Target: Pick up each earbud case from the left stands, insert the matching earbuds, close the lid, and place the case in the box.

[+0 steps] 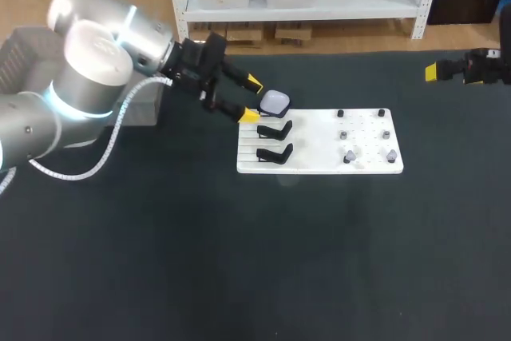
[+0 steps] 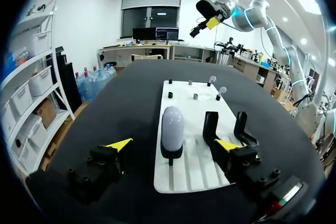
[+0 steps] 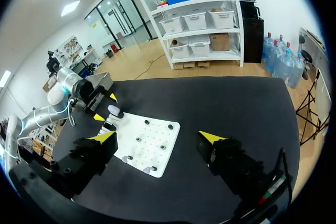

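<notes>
left hand [image 1: 252, 99] open, not yet gripping | earbud case [image 1: 275, 102] on stand, 3 o'clock of it, board [image 1: 367, 167] 10 o'clock corner | right hand [image 3: 156, 137] open, bench [image 1: 239, 261] 2 o'clock | risk: knocking case off stand through off-centre closing

Dark table [image 1: 239, 261], seen from the head view. We mark one flat white board [image 1: 315, 149] lying directly on the dark surface, just toward 1 o'clock from the table's middle, its long edges running from 9 to 3 o'clock. At about 10 o'clock from the board, apart from it, we note a grey open box, partly hidden, resting on the same surface.
</notes>
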Tool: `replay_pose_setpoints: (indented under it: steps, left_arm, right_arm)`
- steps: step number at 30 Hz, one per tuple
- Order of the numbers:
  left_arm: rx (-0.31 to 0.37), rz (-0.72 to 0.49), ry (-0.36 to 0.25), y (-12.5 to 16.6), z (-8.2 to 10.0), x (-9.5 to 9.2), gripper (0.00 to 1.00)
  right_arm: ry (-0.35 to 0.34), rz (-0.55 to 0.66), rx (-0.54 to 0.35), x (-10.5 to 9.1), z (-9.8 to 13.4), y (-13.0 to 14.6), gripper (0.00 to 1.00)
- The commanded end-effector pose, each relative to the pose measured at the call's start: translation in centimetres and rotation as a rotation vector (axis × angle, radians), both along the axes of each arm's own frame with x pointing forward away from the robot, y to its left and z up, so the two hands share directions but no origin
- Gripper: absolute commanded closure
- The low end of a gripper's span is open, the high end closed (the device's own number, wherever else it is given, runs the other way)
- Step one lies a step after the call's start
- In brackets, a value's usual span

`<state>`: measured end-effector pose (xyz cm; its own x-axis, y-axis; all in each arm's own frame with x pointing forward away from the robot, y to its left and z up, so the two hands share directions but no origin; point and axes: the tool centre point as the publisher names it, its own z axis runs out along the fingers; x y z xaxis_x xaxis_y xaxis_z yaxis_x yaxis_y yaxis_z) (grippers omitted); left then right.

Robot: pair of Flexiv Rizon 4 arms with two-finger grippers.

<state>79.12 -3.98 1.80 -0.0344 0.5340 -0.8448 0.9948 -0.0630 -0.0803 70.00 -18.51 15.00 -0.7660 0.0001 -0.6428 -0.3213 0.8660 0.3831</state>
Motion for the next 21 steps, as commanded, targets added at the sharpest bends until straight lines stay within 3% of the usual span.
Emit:
replay_pose_setpoints:
  steps: [1,16,19,21]
  left_arm:
    - [-0.01,-0.011,0.004,-0.7,-0.5,0.8,0.0]
    - [-0.025,-0.018,-0.002,-1.5,-0.7,1.6,0.0]
    - [-0.026,-0.023,-0.005,-1.7,-0.7,1.8,0.15]
    - [-0.027,-0.028,-0.007,-1.9,-0.7,1.8,0.17]
  right_arm:
    - [0.0,0.0,0.0,0.0,0.0,0.0,0.0]
    - [0.0,0.0,0.0,0.0,0.0,0.0,0.0]
    - [0.0,0.0,0.0,0.0,0.0,0.0,0.0]
    - [0.0,0.0,0.0,0.0,0.0,0.0,0.0]
